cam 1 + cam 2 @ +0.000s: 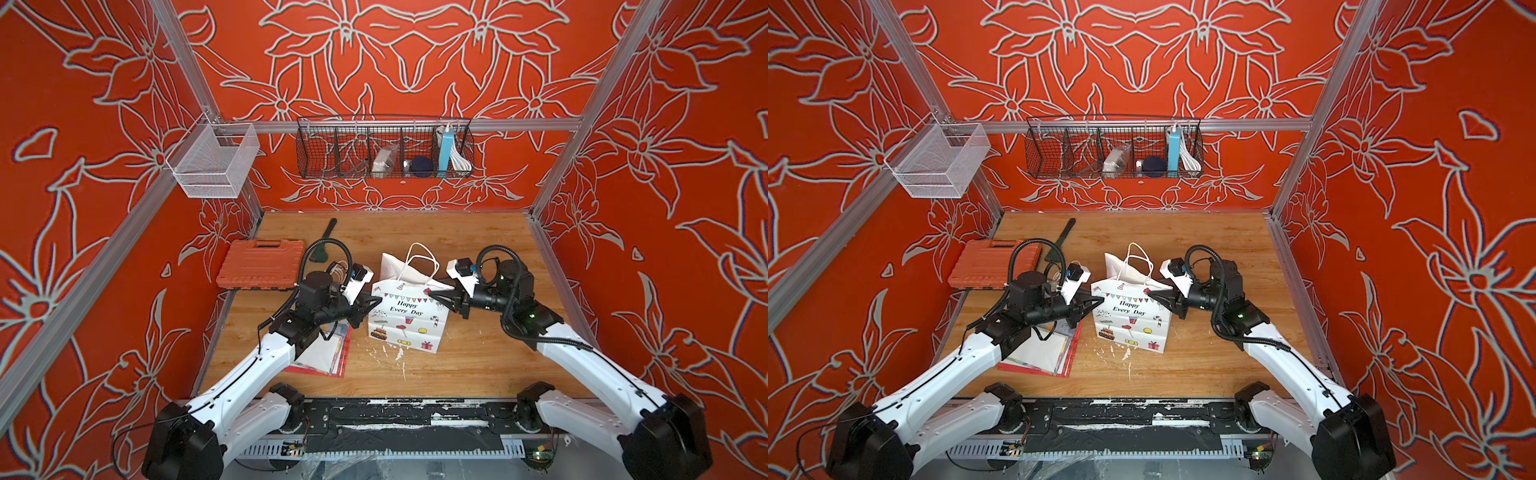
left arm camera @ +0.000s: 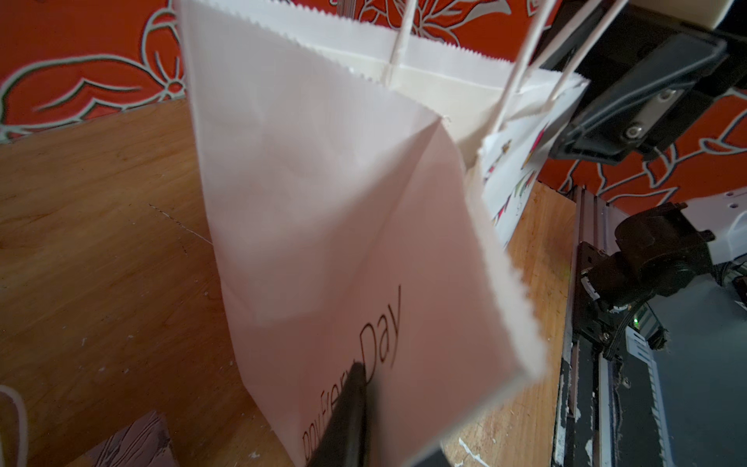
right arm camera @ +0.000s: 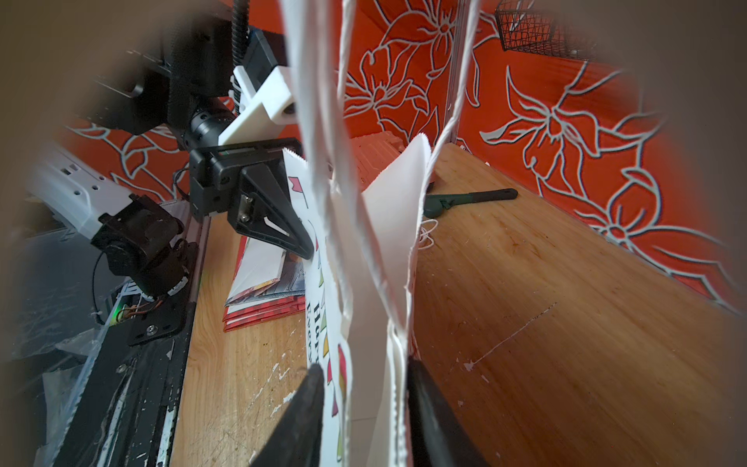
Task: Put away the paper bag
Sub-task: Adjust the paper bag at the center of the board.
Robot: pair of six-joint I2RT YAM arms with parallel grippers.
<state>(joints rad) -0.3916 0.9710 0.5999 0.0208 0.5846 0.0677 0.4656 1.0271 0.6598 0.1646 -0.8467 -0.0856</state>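
Observation:
The white paper bag (image 1: 409, 320) (image 1: 1131, 318), printed "Happy Every Day", stands upright in the middle of the wooden table with its twine handles (image 1: 419, 262) sticking up. My left gripper (image 1: 376, 302) (image 1: 1098, 300) is part open at the bag's upper left edge. In the left wrist view one finger (image 2: 349, 408) lies against the paper (image 2: 323, 202) and the other is hidden behind it. My right gripper (image 1: 432, 294) (image 3: 364, 372) grips the upper right edge, a finger pressed on each face of the folded side (image 3: 388, 242).
An orange tool case (image 1: 259, 264) and a green-handled tool (image 1: 324, 245) lie at the back left. Red-edged booklets (image 1: 328, 357) sit under my left arm. A black wire basket (image 1: 384, 147) hangs on the back rail and a white mesh basket (image 1: 212, 160) on the left.

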